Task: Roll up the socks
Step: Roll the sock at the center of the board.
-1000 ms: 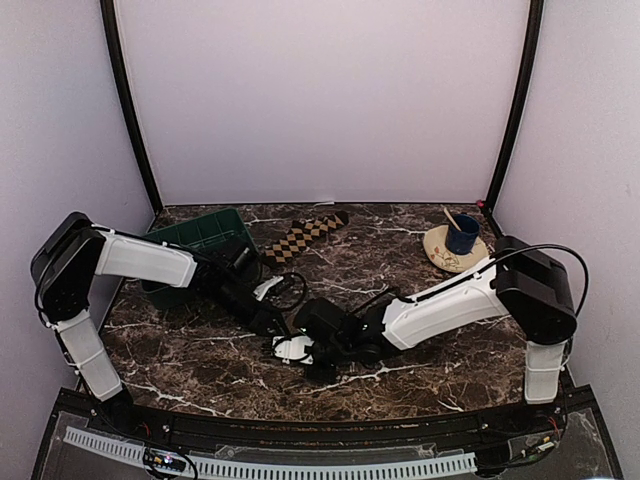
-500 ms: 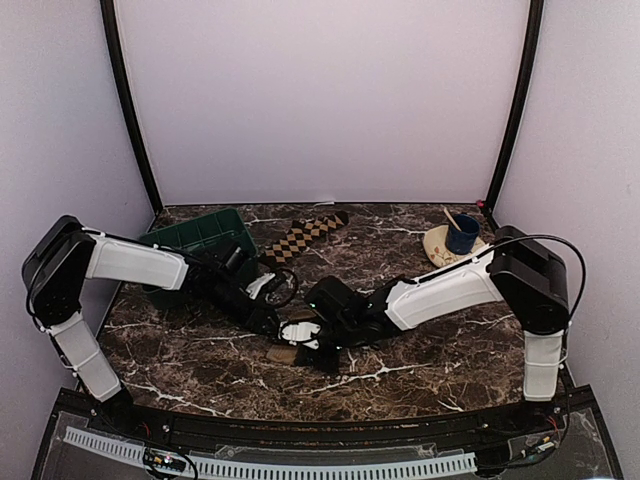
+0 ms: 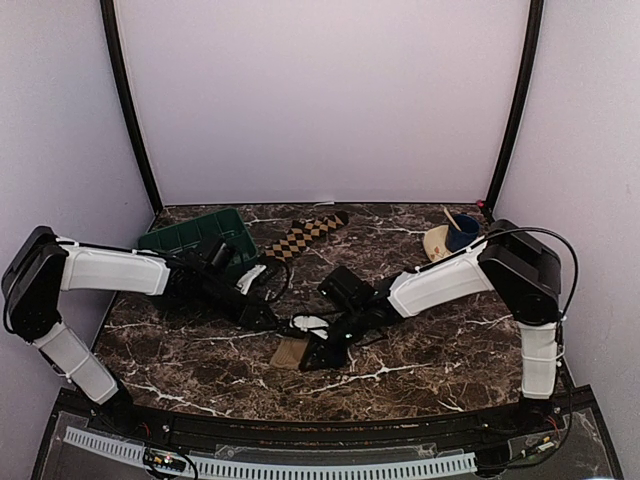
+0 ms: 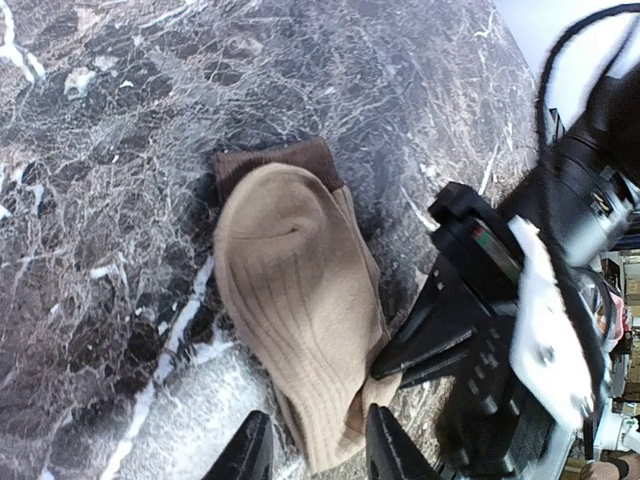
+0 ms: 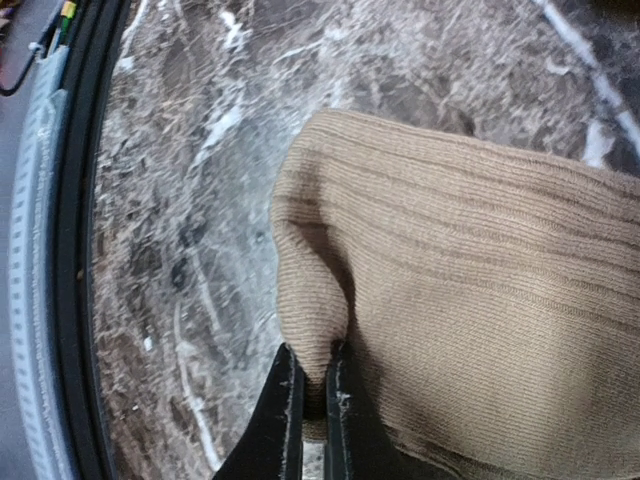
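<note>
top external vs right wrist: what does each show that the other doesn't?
Only top external: the checkered sock, the green tray, the plate with the blue cup, and the left arm. Only right wrist: the close detail of the right hand pinched shut on a ribbed fold of the tan sock. Both: that sock lying on the marble table.

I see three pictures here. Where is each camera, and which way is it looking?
Top external: fixed above and behind the arms, looking down at the marble table; the left arm and right arm show whole.
Left wrist: on the left arm, looking past the left gripper at the tan sock; the right gripper shows too.
Right wrist: on the right arm, looking along its own fingers, pinched on the sock's edge.
Shared: all three show the tan sock.
</note>
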